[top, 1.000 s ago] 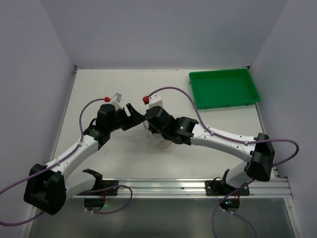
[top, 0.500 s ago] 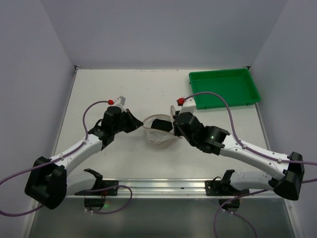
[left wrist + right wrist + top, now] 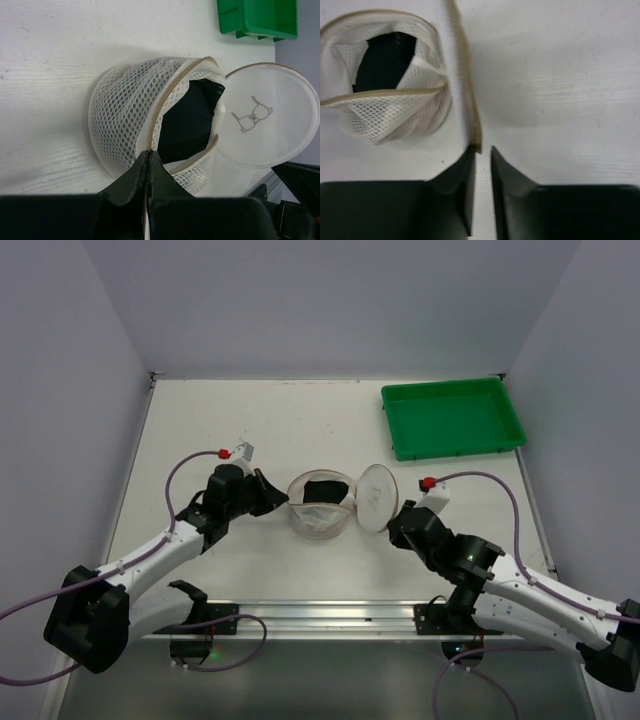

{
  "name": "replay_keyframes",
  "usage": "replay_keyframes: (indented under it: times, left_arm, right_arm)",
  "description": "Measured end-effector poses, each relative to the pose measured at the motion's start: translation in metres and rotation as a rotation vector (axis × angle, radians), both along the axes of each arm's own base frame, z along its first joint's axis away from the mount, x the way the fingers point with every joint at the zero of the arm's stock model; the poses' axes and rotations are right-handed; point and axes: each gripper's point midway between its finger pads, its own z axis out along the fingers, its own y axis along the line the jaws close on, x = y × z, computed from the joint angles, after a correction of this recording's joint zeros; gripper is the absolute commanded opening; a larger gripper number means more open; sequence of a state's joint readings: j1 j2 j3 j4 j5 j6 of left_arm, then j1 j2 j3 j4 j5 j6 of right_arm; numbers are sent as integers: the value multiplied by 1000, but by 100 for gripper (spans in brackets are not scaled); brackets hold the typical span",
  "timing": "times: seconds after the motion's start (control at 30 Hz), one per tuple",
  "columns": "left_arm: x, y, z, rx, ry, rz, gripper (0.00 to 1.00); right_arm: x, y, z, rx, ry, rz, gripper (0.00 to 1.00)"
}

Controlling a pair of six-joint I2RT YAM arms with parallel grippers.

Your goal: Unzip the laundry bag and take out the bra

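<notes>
The laundry bag, a cream mesh drum, lies open mid-table with its round lid flipped out to the right. The black bra sits inside the opening. My left gripper is shut on the bag's left rim; in the left wrist view its tips pinch the beige rim band beside the bra. My right gripper is just right of the lid. In the right wrist view its jaws stand a narrow gap apart, and the lid's edge ends at the left fingertip, not clamped.
A green tray stands at the back right, also in the left wrist view as the green tray. The metal rail runs along the near edge between the arm bases. White walls close the table on three sides.
The left gripper shut on the bag's rim. The right arm swung right and back toward its base, the lid folded open to the right, and its jaws parted slightly.
</notes>
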State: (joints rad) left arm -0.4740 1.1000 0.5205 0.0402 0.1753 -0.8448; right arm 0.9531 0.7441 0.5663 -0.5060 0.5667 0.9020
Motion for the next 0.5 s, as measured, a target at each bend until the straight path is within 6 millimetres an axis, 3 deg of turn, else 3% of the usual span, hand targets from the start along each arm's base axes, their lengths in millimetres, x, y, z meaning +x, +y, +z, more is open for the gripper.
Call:
replay_keyframes:
  times: [0.03, 0.07, 0.2, 0.27, 0.37, 0.5]
  left_arm:
    - [-1, 1, -2, 1, 1, 0, 0]
    - [-2, 1, -4, 3, 4, 0, 0]
    - [-6, 3, -9, 9, 16, -2, 0]
    - [-6, 2, -9, 7, 12, -5, 0]
    - [-6, 2, -7, 11, 2, -11, 0]
    - [-6, 2, -5, 15, -12, -21, 0]
  right_arm:
    - [-4, -3, -7, 2, 21, -11, 36]
    - [-8, -7, -12, 0, 41, -20, 50]
    - [-18, -19, -16, 3, 82, -53, 72]
    - [-22, -25, -10, 3, 85, -55, 76]
    - [-23, -28, 18, 30, 53, -45, 79]
    - [-18, -23, 75, 69, -41, 6, 79]
